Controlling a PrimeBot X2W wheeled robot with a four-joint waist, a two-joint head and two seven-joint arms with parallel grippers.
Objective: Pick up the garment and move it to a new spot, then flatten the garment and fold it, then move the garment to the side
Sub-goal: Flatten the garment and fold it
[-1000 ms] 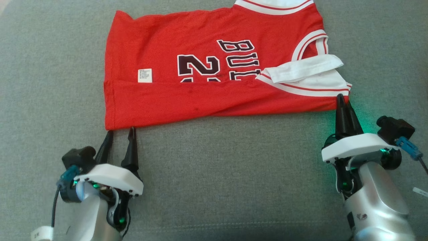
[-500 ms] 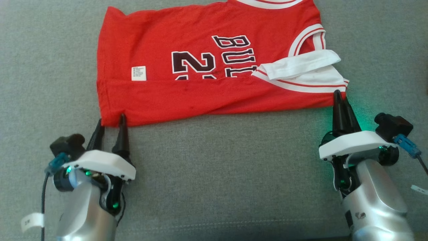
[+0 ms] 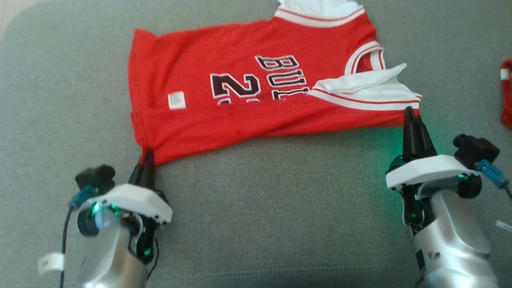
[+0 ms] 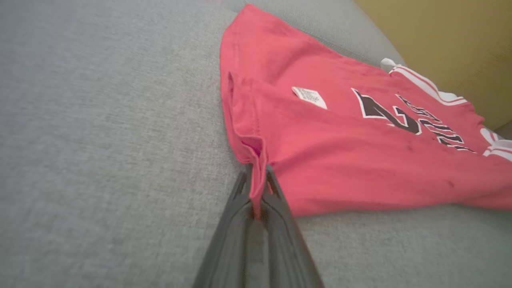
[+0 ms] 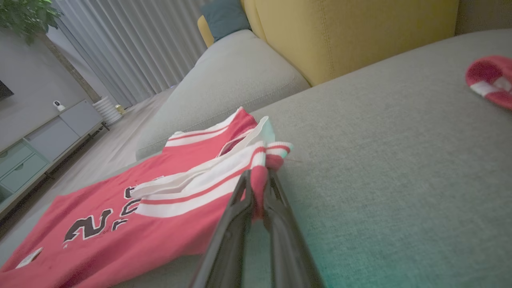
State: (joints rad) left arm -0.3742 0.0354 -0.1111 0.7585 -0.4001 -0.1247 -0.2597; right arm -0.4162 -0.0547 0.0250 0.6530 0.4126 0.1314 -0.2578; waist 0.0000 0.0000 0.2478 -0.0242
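**Left gripper** (image 3: 147, 155): two long dark fingers pressed together, clenched on the near hem corner of the red sleeveless basketball jersey with white trim (image 3: 248, 116). In the left wrist view, a fold of red cloth is pinched between the fingers. A second earlier: fingers spread, just short of that corner. Half a second earlier: astride it, still apart.

**Right gripper** (image 3: 409, 114): fingers closed, grasping the jersey's near corner at the white-and-red banded armhole. Same pinch as in both earlier pictures.

**Jersey:** lies on the grey woven sofa seat cushion (image 3: 280, 208) and spans between the two grippers, hem to the robot's left, armholes to its right. Near strip folded over, hiding the lower part of the dark number and lettering. Small white care label (image 3: 177, 100) near the hem. Hem corner now drawn to a point at the left fingertips, with the near edge slanting from there up to the right gripper. Earlier: corner square, near edge closer to level.

**Seat cushion:** plain grey weave between the two arms, with a green glow beside the right gripper.

**Second red-and-white fabric piece** (image 3: 507, 96): at the right edge of the head view, well apart from the jersey. In frame after a shift of the head camera.

**Yellow upholstered backrest** (image 5: 360, 32): behind the seat, in the right wrist view.
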